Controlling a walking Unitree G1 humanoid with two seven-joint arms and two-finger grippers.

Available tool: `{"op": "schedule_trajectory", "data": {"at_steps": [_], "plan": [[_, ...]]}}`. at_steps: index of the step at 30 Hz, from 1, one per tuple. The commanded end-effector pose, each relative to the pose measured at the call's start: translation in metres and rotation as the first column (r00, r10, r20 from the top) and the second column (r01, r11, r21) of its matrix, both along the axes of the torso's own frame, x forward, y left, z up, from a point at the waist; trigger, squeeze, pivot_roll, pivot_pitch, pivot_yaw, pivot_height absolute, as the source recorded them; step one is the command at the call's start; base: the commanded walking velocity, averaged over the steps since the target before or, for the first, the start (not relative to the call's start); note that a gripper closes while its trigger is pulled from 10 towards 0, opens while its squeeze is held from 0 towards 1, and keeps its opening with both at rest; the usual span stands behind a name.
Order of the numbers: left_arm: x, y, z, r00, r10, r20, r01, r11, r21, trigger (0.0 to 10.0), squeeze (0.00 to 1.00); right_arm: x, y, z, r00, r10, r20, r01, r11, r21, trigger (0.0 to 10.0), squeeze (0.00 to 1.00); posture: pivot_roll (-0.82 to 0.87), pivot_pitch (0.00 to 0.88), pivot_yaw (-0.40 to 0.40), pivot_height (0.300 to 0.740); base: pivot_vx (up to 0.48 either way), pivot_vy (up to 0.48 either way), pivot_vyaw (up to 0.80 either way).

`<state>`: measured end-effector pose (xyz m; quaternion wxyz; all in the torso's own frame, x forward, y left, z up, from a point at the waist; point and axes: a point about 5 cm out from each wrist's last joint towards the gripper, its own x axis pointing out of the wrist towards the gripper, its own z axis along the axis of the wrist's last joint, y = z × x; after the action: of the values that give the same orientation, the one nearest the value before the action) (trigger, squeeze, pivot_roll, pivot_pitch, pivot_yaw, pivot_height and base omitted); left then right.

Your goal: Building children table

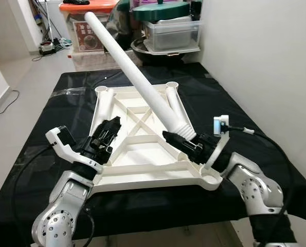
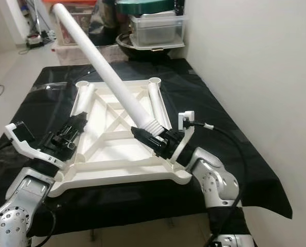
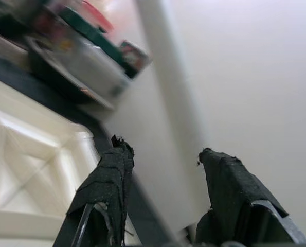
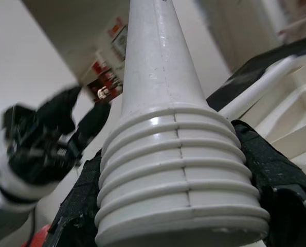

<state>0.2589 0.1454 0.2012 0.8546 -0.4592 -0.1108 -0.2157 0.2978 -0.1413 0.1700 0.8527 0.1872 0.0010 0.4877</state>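
Black-draped bench [image 1: 255, 118]: our right gripper [image 1: 179, 141] grasps the table leg [image 1: 137, 77]; left gripper [image 1: 105, 135], released, hovers over tabletop [image 1: 142, 154]; align threads squarely with the near-right socket.

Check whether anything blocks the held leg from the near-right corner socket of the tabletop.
Nothing visible does. The right gripper holds the leg by its threaded end, just above the tabletop's near-right corner socket.
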Motion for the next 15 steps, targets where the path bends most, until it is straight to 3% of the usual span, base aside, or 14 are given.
{"op": "schedule_trajectory", "data": {"at_steps": [1, 6, 10, 15], "plan": [[-0.002, -0.013, -0.002, 0.995, -0.099, 0.015, 0.1, 0.982, -0.158, 10.0, 0.0, -0.01, 0.007, -0.001, 0.994, 0.109, 0.0, -0.109, 0.993, 0.043, 0.0, 0.0, -0.01, 0.0, -0.024, 0.74, 0.0, 0.0, 0.0], [-0.003, -0.012, -0.004, 0.993, -0.12, 0.016, 0.121, 0.978, -0.17, 10.0, 0.0, -0.014, 0.008, -0.002, 0.989, 0.146, 0.005, -0.146, 0.988, 0.043, 0.0, 0.0, -0.01, 0.0, -0.025, 0.74, 0.0, 0.0, 0.0], [-0.003, -0.009, -0.001, 0.973, -0.223, 0.056, 0.23, 0.952, -0.201, 10.0, 0.0, -0.026, 0.009, -0.006, 0.963, 0.268, -0.004, -0.268, 0.963, 0.023, 0.0, 0.0, -0.01, 0.0, -0.027, 0.74, 0.0, 0.0, 0.0], [0.002, 0.0, -0.004, 0.963, -0.265, 0.043, 0.268, 0.94, -0.211, 10.0, 0.0, -0.033, 0.009, -0.005, 0.934, 0.358, -0.002, -0.358, 0.933, 0.023, 0.0, 0.0, -0.02, 0.0, -0.022, 0.74, 0.0, 0.0, 0.0]]}}
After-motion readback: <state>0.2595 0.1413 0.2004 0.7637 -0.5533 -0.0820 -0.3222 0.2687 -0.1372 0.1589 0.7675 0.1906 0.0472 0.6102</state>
